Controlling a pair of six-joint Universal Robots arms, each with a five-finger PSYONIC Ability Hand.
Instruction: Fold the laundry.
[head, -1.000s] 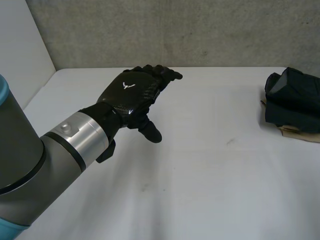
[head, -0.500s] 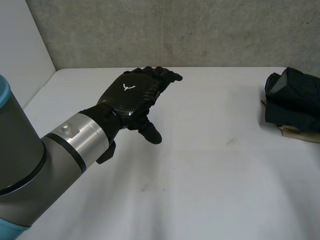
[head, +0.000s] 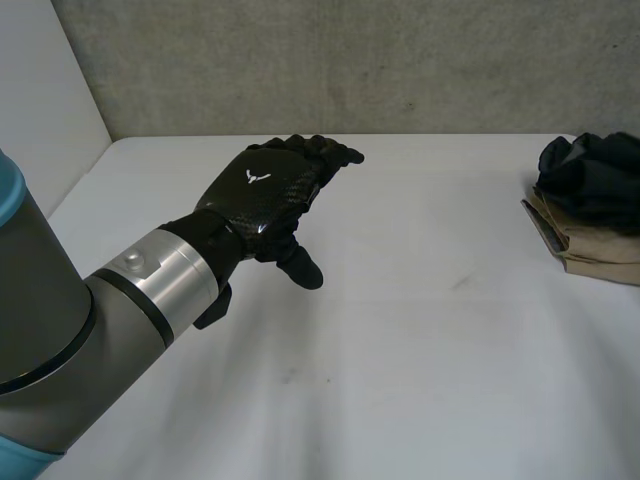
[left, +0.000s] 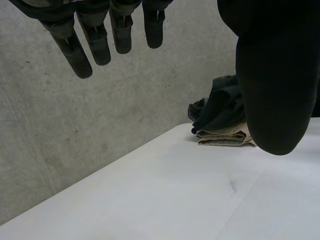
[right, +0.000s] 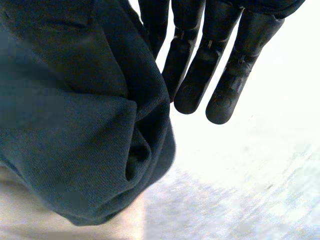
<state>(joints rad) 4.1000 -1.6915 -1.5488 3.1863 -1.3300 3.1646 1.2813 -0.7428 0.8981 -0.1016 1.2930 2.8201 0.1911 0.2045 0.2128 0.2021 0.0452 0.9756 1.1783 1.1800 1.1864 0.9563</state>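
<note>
Dark garment (head: 590, 175) lies bunched on a folded tan garment (head: 592, 255) at the tabletop's (head: 400, 350) right edge, against the right hand (right: 198, 75), grip unclear. The left hand (head: 262, 195) hovers well apart, fingers straight.

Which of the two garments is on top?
The dark garment: it sits bunched on top of the tan garment, which lies folded flat on the table.

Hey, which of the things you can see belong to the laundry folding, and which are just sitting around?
Part of the job:
- dark garment, bunched on the folded tan cloth
- right robot hand, beside the dark garment
- left robot hand, open above the table

Just there:
- white table
- concrete wall
</note>
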